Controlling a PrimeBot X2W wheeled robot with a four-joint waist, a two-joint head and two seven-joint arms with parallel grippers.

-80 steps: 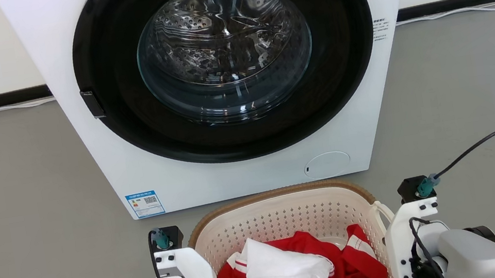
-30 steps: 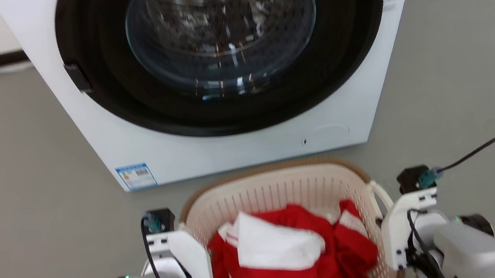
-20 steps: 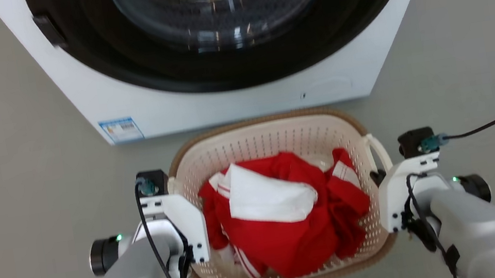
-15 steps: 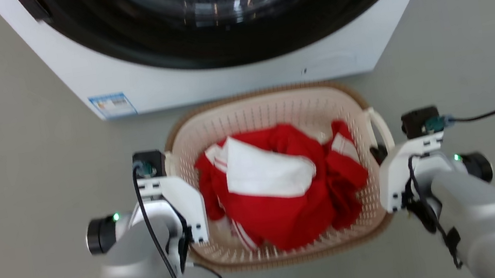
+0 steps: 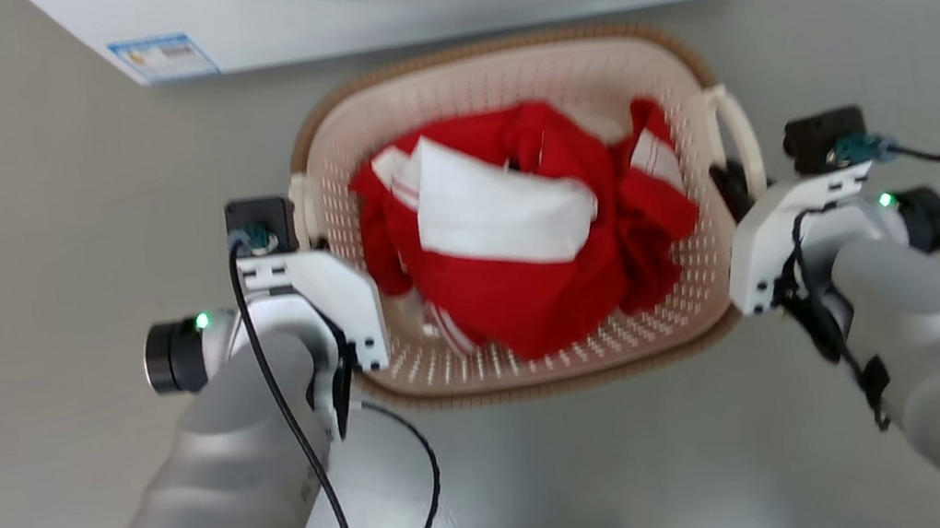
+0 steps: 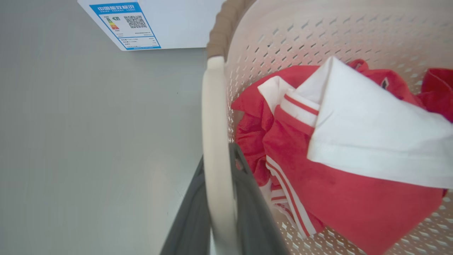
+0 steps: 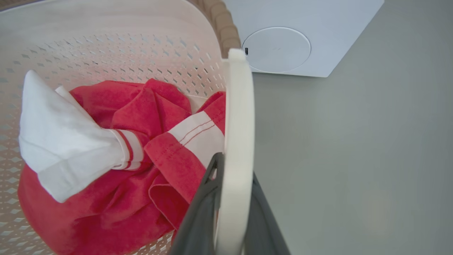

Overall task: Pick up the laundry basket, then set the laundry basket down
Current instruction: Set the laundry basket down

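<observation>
Gripping the laundry basket (image 5: 498, 78) at both sides.
Our left fingers (image 6: 249, 212) are clamped on its left handle (image 6: 216, 134), our right fingers (image 7: 198, 223) on its right handle (image 7: 239, 120); the basket, with red and white clothes (image 5: 530, 292) inside, is just before the washing machine (image 5: 442, 12).

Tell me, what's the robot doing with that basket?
The robot holds the laundry basket by both sides, just in front of the washing machine. Its left fingers pinch one white handle, and its right fingers pinch the other handle. Red and white clothes lie inside.
</observation>
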